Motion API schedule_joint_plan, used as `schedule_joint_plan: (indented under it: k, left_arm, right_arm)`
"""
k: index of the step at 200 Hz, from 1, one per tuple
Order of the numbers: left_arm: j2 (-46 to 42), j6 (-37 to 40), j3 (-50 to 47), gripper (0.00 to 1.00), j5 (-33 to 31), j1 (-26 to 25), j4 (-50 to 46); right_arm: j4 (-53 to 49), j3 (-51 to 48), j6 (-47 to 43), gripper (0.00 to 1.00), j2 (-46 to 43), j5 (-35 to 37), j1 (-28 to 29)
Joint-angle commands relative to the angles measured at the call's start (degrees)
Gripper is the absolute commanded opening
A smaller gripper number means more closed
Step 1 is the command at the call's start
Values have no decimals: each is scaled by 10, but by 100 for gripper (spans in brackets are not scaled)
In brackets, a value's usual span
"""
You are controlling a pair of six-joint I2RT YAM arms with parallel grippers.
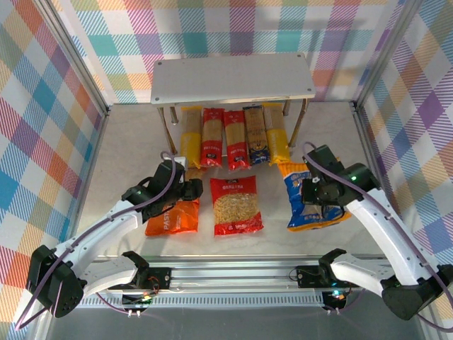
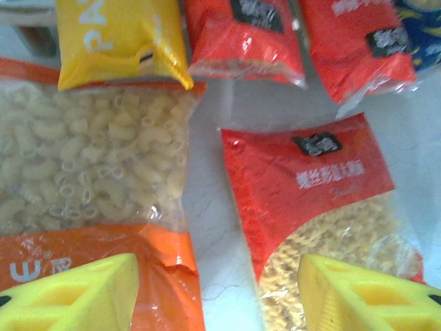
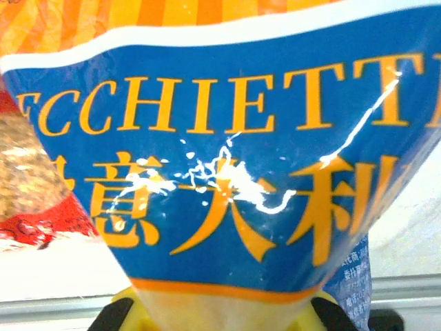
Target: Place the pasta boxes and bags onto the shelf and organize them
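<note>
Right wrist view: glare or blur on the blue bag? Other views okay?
Right wrist: white glare streaks on the blue bag, lettering readable. Left wrist: soft overall, print on the red bag fuzzy. Top external: even light, sharp, soft shadow under the shelf.

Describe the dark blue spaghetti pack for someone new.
Find the grey shelf at the back; five long packs lie in a row under its front edge. The dark blue spaghetti pack is fourth from left, the only one neither red nor yellow.
</note>
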Motion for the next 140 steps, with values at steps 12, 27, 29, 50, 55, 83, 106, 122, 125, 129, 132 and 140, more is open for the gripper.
schedule_joint_plan:
  k: [12, 27, 29, 50, 55, 83, 106, 122, 125, 129, 132, 140]
  left_arm:
    - [6, 19, 49, 62, 10, -5, -3]
    - [10, 21, 62, 62, 13, -5, -4]
    - [10, 22, 63, 62, 13, -5, -4]
    - [10, 23, 73, 62, 15, -5, -3]
    - [10, 23, 74, 62, 15, -5, -3]
    - [8, 25, 77, 63, 13, -4, -6]
    - [10, 25, 79, 63, 12, -5, -9]
    - [13, 27, 82, 63, 12, -4, -10]
    - [14, 28, 82, 63, 12, -5, -10]
    - [15, 29, 83, 63, 12, -5, -10]
    - [16, 29, 83, 63, 12, -5, -11]
    - [18, 30, 85, 63, 12, -5, -11]
  right_arm:
    - [34, 138, -67, 0, 23, 78, 2]
    - [50, 204, -97, 0, 51, 89, 2]
    - [52, 214, -102, 0, 55, 90, 2]
    - [69, 306, -146, 0, 98, 107, 1]
    - [73, 330, -156, 0, 108, 111, 1]
    - [116, 427, -208, 0, 152, 122, -4]
    - [161, 487, -241, 0, 188, 123, -13]
    - [186, 528, -258, 0, 217, 115, -20]
    - [190, 536, -261, 0, 224, 114, -22]
    - [194, 548, -264, 0, 232, 110, -25]
    - [197, 558, -265, 0, 238, 108, -27]
    - [200, 587, -269, 0, 261, 99, -33]
